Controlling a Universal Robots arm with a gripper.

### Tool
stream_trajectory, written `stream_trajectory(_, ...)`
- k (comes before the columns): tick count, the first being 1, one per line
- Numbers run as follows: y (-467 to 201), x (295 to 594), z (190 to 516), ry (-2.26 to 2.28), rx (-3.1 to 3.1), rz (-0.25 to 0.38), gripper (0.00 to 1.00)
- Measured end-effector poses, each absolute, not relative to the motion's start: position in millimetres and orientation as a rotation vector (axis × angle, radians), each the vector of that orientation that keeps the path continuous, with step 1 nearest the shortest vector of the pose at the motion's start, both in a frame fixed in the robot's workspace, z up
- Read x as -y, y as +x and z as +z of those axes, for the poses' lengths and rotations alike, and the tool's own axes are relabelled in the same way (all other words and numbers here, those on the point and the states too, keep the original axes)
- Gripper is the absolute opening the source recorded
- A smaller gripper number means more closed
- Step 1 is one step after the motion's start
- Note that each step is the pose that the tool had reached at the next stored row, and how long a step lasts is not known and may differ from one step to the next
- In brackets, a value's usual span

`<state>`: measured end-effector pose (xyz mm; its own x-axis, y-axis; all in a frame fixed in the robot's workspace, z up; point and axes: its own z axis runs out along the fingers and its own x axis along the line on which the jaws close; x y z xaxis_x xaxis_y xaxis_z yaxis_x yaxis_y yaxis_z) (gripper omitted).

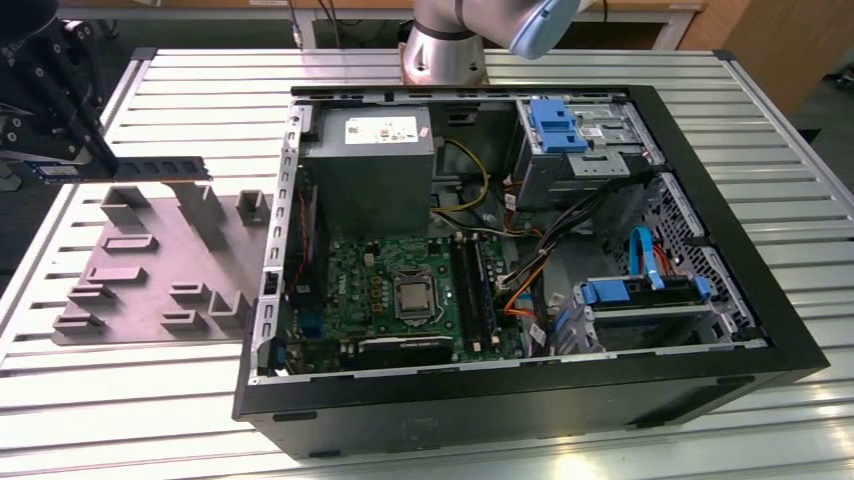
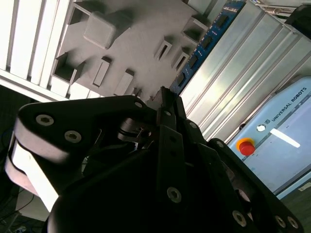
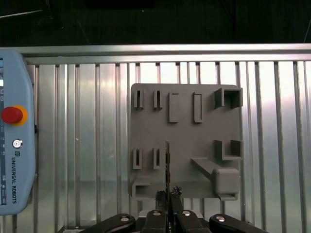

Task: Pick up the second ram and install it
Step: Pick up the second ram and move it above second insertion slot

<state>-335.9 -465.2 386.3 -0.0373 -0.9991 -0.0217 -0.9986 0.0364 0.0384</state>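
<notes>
In the exterior view my gripper (image 1: pixel 88 163) hangs at the far left, shut on the second ram (image 1: pixel 147 169). The ram is a dark blue-green stick with black chips, held level above the grey fixture plate (image 1: pixel 147 265) and clear of it. The first wrist view shows the ram (image 3: pixel 167 162) edge-on, sticking out from between the closed fingertips (image 3: pixel 162 197) over the plate (image 3: pixel 187 141). In the second wrist view the ram (image 2: pixel 206 41) runs away from the gripper (image 2: pixel 164 97). The black memory slots (image 1: pixel 470 280) lie on the motherboard inside the open case, just right of the exterior view's middle.
The open black computer case (image 1: pixel 747 330) stands on the slatted metal table (image 1: pixel 200 80), with a power supply (image 1: pixel 367 160) and blue drive bays (image 1: pixel 561 125) inside. A teach pendant (image 3: pixel 14 131) with a red stop button lies on the table beside the fixture plate.
</notes>
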Motion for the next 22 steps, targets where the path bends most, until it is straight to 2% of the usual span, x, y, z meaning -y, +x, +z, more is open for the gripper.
stream_trajectory(22, -325.0, 465.2, 386.3, 2.172, 2.254, -0.067, 0.14)
